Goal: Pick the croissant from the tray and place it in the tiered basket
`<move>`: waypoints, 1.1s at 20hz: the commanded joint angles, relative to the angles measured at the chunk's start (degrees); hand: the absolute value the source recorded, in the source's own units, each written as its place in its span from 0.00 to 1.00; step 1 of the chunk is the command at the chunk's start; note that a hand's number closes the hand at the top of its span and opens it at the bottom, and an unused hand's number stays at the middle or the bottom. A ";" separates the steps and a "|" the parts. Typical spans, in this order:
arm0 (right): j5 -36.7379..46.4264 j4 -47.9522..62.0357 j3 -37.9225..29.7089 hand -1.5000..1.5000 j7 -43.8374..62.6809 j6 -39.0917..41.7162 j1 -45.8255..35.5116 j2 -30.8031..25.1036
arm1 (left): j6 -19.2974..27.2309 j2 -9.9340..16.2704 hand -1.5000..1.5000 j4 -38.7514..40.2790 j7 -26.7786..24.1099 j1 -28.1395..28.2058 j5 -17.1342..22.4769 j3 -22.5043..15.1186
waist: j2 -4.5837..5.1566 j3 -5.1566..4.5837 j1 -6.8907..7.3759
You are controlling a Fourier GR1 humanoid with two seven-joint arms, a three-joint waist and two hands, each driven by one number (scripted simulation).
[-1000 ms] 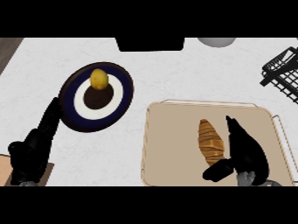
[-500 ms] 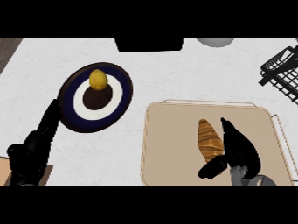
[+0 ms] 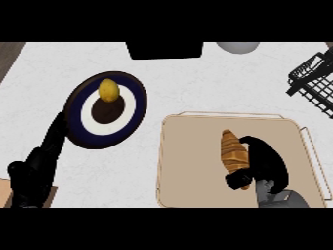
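Nearby, plate [image 3: 82, 132] holds lemon [image 3: 108, 90]

Black right robot hand [image 3: 264, 161] on grey forearm [image 3: 284, 200], left robot hand [image 3: 32, 173] black too

Kitchen: pale marbled counter [image 3: 197, 83] bearing a dark-rimmed plate [image 3: 129, 128] with a lemon [image 3: 108, 90], a beige serving tray [image 3: 190, 161] holding a croissant [image 3: 232, 151], and a black wire tiered basket [image 3: 326, 83] at the right edge.
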 commanded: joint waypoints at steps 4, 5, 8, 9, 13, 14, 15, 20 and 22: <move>1.64 4.63 0.00 1.00 2.00 2.06 -3.35 2.01 | -0.55 -4.02 0.50 5.62 -2.45 3.94 2.01 -1.43 | 1.70 -2.68 1.04; 3.18 4.19 2.22 1.00 0.38 2.59 -1.49 0.92 | 0.10 -4.81 0.50 7.10 -2.49 3.59 1.39 -2.31 | 1.77 -2.71 0.39; 6.47 6.25 2.66 1.00 -2.51 1.78 -3.09 -0.56 | 0.52 -5.19 0.50 7.78 -1.96 1.46 1.73 -1.96 | 1.91 -2.68 0.15; 5.29 3.74 -0.55 1.00 -4.48 1.15 -0.81 -3.64 | -0.93 -3.77 0.50 7.54 -3.75 4.42 3.26 -0.69 | 1.62 -2.70 -0.13; 1.72 2.33 -11.22 1.00 -11.47 1.53 5.80 -15.79 | 1.31 -2.81 0.50 5.26 -1.82 4.54 2.87 -0.83 | 1.65 -2.65 -3.71; 0.68 2.53 -14.65 1.00 -13.14 1.84 7.32 -19.41 | 2.35 -2.29 0.50 2.79 -1.22 6.48 2.92 -0.85 | 1.33 -2.58 -4.07; -0.16 2.06 -16.47 1.00 -14.87 1.61 7.81 -21.01 | 2.85 -2.73 0.50 3.02 -1.06 6.36 2.84 -0.70 | 1.34 -2.60 -4.02; -6.06 -2.02 -27.02 1.00 -20.97 -1.46 11.38 -25.31 | 1.85 -2.91 0.50 4.16 -3.48 7.73 3.19 0.14 | 1.07 -2.72 -4.19; -8.14 -5.02 -30.18 1.00 -21.25 -5.07 12.10 -22.93 | 3.16 -3.67 0.50 3.23 -2.76 7.54 2.24 -0.93 | 0.93 -2.67 -4.32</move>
